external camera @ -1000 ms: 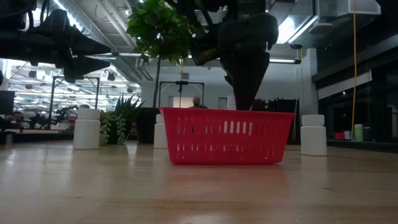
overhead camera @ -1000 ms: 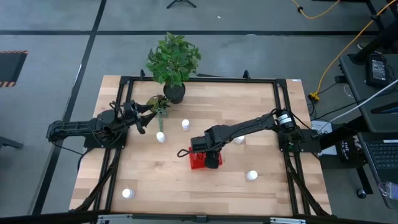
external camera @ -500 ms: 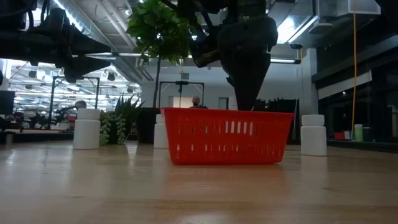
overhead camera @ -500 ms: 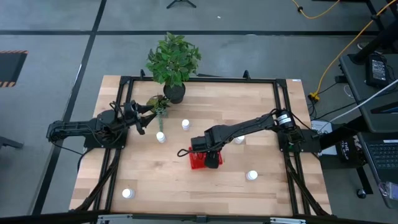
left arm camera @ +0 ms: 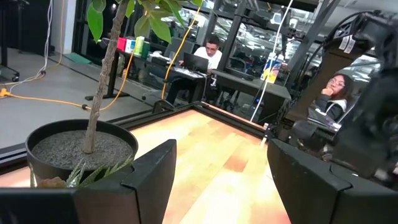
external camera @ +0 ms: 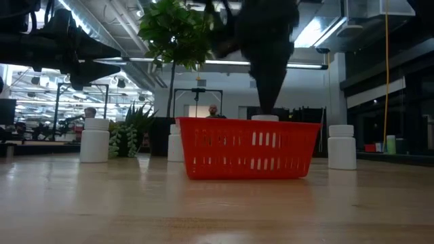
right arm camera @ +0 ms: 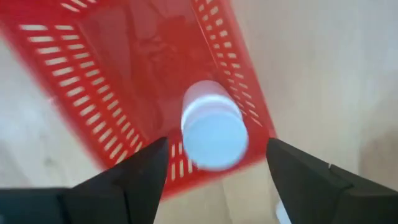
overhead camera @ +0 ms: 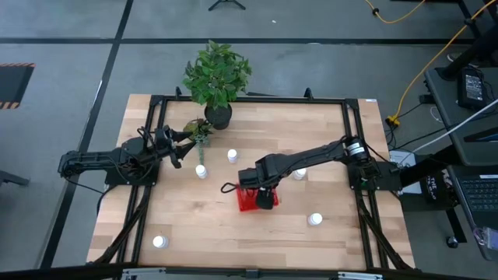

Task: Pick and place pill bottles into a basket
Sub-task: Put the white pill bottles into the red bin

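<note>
The red mesh basket (overhead camera: 249,201) (external camera: 247,148) stands on its base near the table's middle. One white pill bottle (right arm camera: 214,133) stands upright inside it, near a corner; its cap (external camera: 264,118) shows just above the rim. My right gripper (overhead camera: 261,190) (right arm camera: 216,149) hangs open above that bottle, a finger on either side and apart from it. Other bottles stand on the table (overhead camera: 201,171) (overhead camera: 232,156) (overhead camera: 299,174) (overhead camera: 314,220) (overhead camera: 159,242). My left gripper (overhead camera: 180,148) (left arm camera: 221,149) waits open and empty at the far left.
A leafy plant in a black pot (overhead camera: 218,115) (left arm camera: 81,149) and a small succulent (overhead camera: 199,131) stand at the far left, close to my left gripper. A black frame (overhead camera: 249,99) runs round the table. People sit in the room beyond the table.
My right gripper has risen from inside the basket to just above its rim and shifted slightly toward the table's left. The bottle stays standing in the basket, and its cap now shows clear of the gripper in the low view.
</note>
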You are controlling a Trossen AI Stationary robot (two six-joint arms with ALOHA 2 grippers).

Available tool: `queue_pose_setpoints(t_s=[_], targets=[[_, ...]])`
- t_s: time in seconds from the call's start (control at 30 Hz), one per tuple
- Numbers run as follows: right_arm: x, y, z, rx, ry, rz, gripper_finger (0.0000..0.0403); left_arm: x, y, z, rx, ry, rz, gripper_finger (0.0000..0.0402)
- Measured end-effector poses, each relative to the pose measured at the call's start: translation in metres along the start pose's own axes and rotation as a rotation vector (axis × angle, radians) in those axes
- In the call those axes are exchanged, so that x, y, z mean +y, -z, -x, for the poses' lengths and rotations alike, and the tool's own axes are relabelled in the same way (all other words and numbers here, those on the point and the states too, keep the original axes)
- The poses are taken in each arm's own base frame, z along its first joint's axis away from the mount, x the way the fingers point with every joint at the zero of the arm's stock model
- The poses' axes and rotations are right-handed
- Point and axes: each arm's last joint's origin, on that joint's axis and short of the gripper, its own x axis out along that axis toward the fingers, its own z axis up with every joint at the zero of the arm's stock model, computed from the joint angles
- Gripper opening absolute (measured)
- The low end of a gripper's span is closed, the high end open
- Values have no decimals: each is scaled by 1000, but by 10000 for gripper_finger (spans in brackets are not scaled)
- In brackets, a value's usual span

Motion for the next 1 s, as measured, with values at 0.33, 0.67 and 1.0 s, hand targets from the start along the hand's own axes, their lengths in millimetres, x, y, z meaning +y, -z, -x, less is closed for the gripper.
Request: queue_pose_setpoints(t_s=[0.33,0.67,1.0], targets=[[-18,16,61,-1,226,-56,273,0,0,0,1,0,-1,246],[-78,105,89,-323,79,-231,320,0,0,0,0,-3,-2,246],[-101,164,50,-352,15,-372,328,1,0,0,-9,-31,0,246]])
